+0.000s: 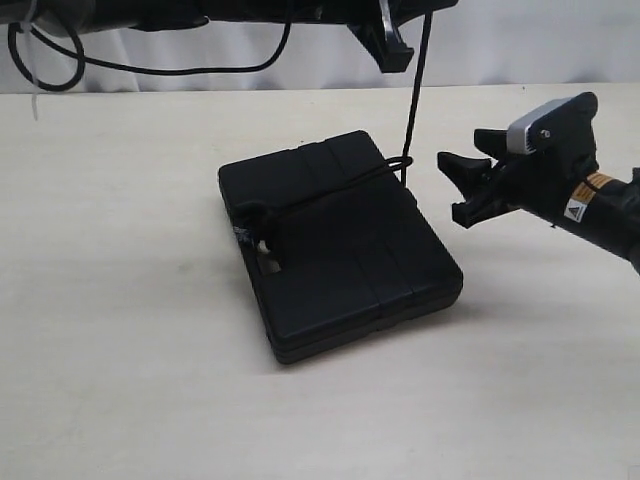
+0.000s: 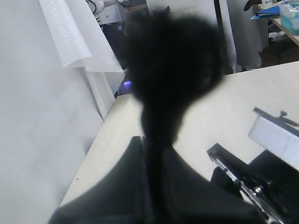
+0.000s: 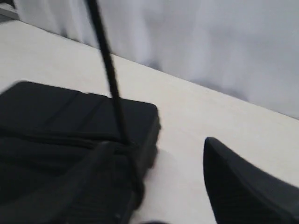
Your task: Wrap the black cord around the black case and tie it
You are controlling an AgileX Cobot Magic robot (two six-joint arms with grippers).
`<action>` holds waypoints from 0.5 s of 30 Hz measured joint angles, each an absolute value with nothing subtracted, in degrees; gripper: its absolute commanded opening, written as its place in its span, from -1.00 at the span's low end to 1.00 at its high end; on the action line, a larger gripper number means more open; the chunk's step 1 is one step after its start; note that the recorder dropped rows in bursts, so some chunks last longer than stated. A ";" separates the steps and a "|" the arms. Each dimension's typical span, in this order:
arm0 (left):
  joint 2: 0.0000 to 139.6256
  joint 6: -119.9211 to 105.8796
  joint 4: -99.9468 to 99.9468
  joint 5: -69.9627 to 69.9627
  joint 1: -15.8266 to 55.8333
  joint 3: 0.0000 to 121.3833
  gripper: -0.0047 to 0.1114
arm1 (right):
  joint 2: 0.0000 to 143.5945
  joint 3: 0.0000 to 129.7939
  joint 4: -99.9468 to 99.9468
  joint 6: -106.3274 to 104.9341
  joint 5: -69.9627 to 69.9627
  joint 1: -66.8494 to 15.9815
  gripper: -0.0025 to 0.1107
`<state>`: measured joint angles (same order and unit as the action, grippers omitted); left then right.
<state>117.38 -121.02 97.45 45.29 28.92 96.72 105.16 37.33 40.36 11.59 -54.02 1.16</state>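
- Table (image 1: 120, 380) up front is plain and pale, and nothing lies on the near part.
- One case (image 1: 350, 250), lying flat about mid-table with a corner turned toward the camera. It's hard matte plastic with ribs, so I'd guess stiff, not fragile, and heavy enough to stay put while the cord gets tugged. If it has to be moved, I'd go for an edge or the handle cutout (image 1: 268, 258) on its left end.
- One cord (image 1: 414, 100). It comes from around the cutout, runs across the lid to the far right edge, makes a small bend there, then goes straight up, pulled tight. It's braided, so it's soft and limp with no shape of its own, but probably grippy enough not to slide through the fingers. The best place to pinch looks like the tight rising stretch just above the case edge, since the part on the lid is black on black and lies flat.
- Two end effectors in all.
- Right end effector (image 1: 458, 187) hovers just beside the case's far right corner, near that bend. Its jaws are spread wide and hold nothing.
- Left end effector (image 1: 395, 52) is furthest back and high up. It's closed, and the tight cord running up to it tells me it's gripping the cord. Its own camera has a black blur in the middle, with the table and room clear around it.
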 measured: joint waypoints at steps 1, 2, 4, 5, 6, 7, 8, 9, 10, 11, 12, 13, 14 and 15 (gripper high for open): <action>117.27 -121.02 97.45 45.29 28.92 96.72 -0.92 | 105.16 37.33 42.06 12.77 -55.63 1.16 0.00; 117.13 -121.02 97.45 45.29 28.92 96.72 -0.92 | 105.12 37.33 43.76 14.24 -57.62 1.16 -0.01; 117.13 -121.02 97.45 45.29 28.92 96.72 -0.92 | 105.03 38.15 45.36 17.97 -58.65 0.73 -0.06; 117.13 -121.02 97.45 45.29 28.92 96.72 -0.92 | 105.03 39.32 45.38 19.77 -57.04 0.32 -0.11; 117.13 -121.02 97.45 45.29 28.92 96.72 -0.92 | 105.15 40.36 45.38 21.31 -54.38 -0.26 -0.15; 117.13 -121.02 97.34 45.58 28.92 96.72 -0.92 | 105.41 41.79 45.38 22.46 -52.04 -0.83 -0.20; 117.13 -121.02 97.34 45.93 28.92 96.72 -0.92 | 106.24 43.20 45.38 23.84 -49.01 -1.75 -0.24; 117.13 -121.02 97.34 46.45 28.92 96.72 -0.92 | 106.93 44.48 45.38 24.60 -47.58 -2.43 -0.28; 117.13 -121.02 97.34 46.91 28.92 96.72 -0.92 | 107.71 45.37 45.38 25.15 -46.62 -3.16 -0.32; 117.13 -121.02 97.34 47.09 28.92 96.72 -0.92 | 108.91 46.46 45.99 25.59 -45.57 -4.25 -0.36; 117.13 -121.02 97.34 47.27 29.03 96.72 -0.92 | 109.71 47.02 46.15 25.70 -44.93 -4.94 -0.40; 117.13 -121.02 97.34 47.26 29.14 96.72 -0.92 | 110.62 47.51 46.25 25.82 -43.90 -5.74 -0.46; 117.13 -121.02 97.34 47.26 29.25 96.72 -0.92 | 111.40 48.21 46.37 25.95 -42.40 -6.35 -0.52; 117.13 -121.02 97.34 47.39 29.27 96.72 -0.92 | 112.02 48.65 46.26 25.95 -40.63 -6.69 -0.58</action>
